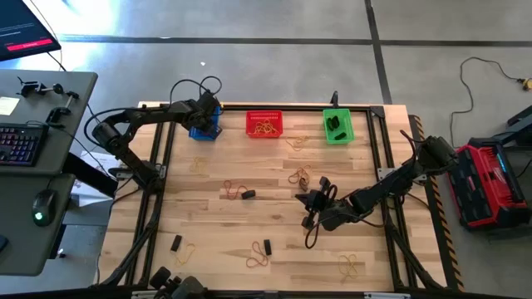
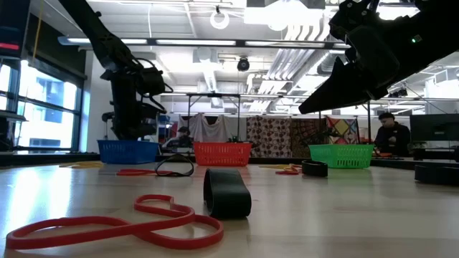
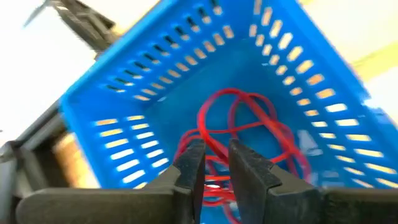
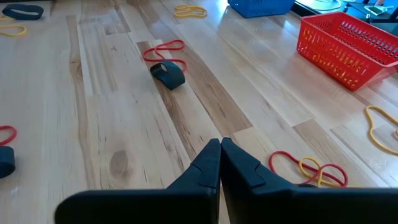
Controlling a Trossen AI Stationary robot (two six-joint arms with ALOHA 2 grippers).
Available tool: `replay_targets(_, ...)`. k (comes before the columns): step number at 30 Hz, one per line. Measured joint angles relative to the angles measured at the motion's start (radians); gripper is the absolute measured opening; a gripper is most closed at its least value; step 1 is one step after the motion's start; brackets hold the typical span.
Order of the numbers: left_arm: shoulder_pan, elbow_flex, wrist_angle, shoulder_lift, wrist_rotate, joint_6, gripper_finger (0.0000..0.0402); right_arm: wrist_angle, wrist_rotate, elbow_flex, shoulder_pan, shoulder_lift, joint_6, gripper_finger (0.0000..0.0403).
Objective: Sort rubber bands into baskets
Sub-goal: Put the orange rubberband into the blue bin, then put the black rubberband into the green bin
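Left gripper (image 3: 214, 163) over blue basket (image 3: 124, 118), jaws narrowly parted, holding nothing; red bands (image 3: 242, 134) lie inside the basket. Right gripper (image 4: 220, 155) low over mid-bench, jaws closed and empty; more bands (image 1: 299, 175) scattered on bench (image 1: 216, 241).

Keyboard (image 1: 18, 143) and mouse (image 1: 43, 204) on grey desk (image 1: 41, 241); red toolbox (image 1: 489, 184) on floor

Pale, smooth wood-plank table (image 4: 124, 124); perforated plastic blue basket (image 3: 124, 93), faintly glossy; matt thick dark band (image 2: 226, 192) on the wood.
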Motion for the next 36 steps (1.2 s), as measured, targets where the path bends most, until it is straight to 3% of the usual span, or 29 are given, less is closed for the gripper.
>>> replay_targets(21,-0.122,0.0,-0.001,0.0,-0.306,0.089,0.0083,0.0,0.0,0.0,0.0,0.0,0.001,0.0)
replay_targets(29,-0.139,0.0,-0.004,-0.03,-0.332,0.116,0.0083,0.0,0.0,0.0,0.0,0.0,0.001,0.0)
replay_targets(36,-0.158,0.0,-0.044,-0.16,-0.314,0.139,0.0083,0.0,0.004,0.0,0.0,0.0,0.001,0.0)
